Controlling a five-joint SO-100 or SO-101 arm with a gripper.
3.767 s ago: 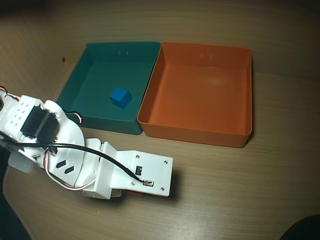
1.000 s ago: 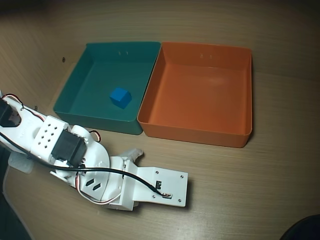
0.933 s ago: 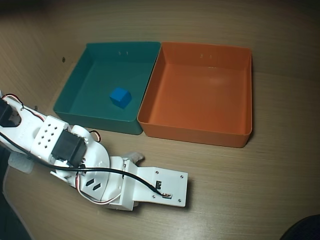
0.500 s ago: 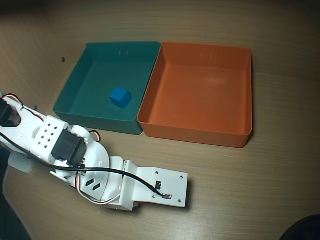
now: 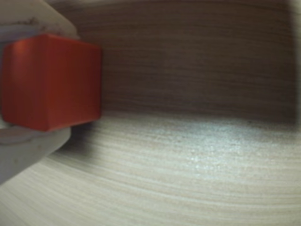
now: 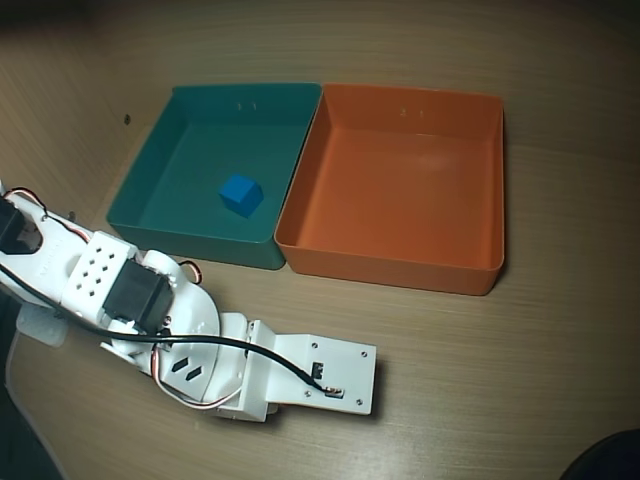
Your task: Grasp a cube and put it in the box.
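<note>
In the wrist view the small orange cube [image 5: 51, 80] fills the left edge, pinched between two white fingers [image 5: 28, 150], one above it and one below. My gripper [image 5: 61, 82] is shut on the cube, just above the wooden table. In the overhead view the white arm [image 6: 140, 300] lies low at the front left, and its wrist block [image 6: 320, 372] hides both gripper and cube. The box [image 6: 400, 190], a large orange tray, stands empty behind the wrist and to its right.
A teal tray [image 6: 190, 170] touches the box's left side and holds a small blue cube [image 6: 241, 195]. Bare wooden table [image 6: 500, 380] stretches in front of and to the right of the wrist. A dark object [image 6: 610, 462] sits at the bottom right corner.
A white finger that stuck out beside the wrist one second ago has swung in and out of sight. The arm has held still since; earlier it shifted forward and right.
</note>
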